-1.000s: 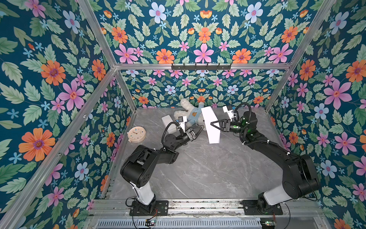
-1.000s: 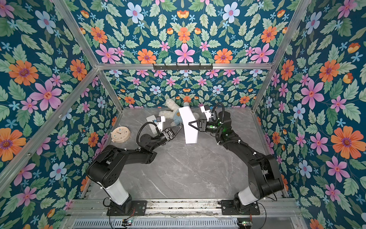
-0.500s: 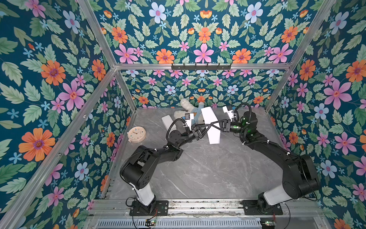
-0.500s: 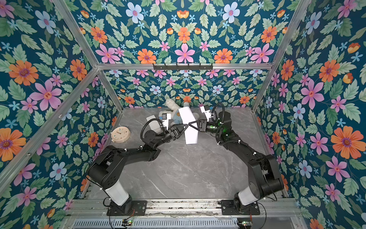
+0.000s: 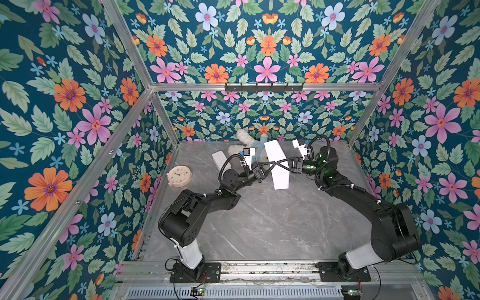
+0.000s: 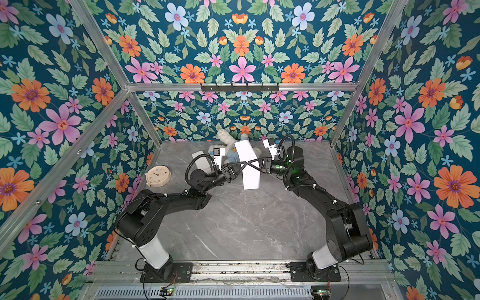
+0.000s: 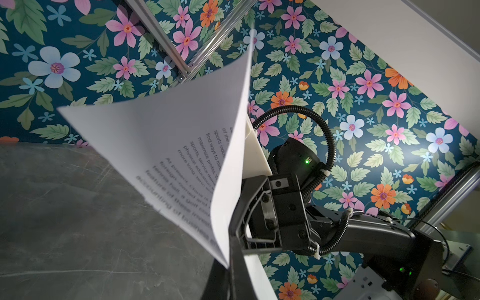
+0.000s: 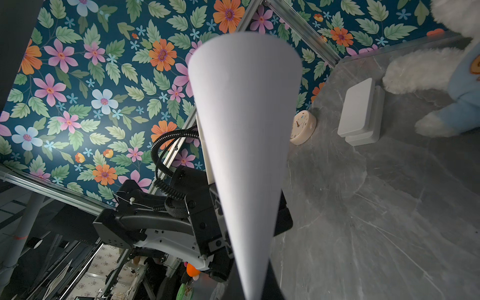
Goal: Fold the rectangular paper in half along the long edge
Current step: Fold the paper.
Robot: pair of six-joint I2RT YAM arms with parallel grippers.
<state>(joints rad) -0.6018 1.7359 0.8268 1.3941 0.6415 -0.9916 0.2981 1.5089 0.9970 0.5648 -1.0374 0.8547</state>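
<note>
Pinching the paper (image 5: 281, 179) from opposite sides, the left gripper (image 5: 273, 163) and right gripper (image 5: 280, 164) clamp it upright over the table (image 5: 259, 228), fingers fully closed, near the back wall.

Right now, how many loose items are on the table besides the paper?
3. The clock sits far left, the white box farther back toward the middle, the plush toy at the very back. The raised paper may hide more.

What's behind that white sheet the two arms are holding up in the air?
A fluffy white plush toy in a blue outfit lies behind the paper. The sheet covers part of its body, so how the rest of it lies cannot be seen.
</note>
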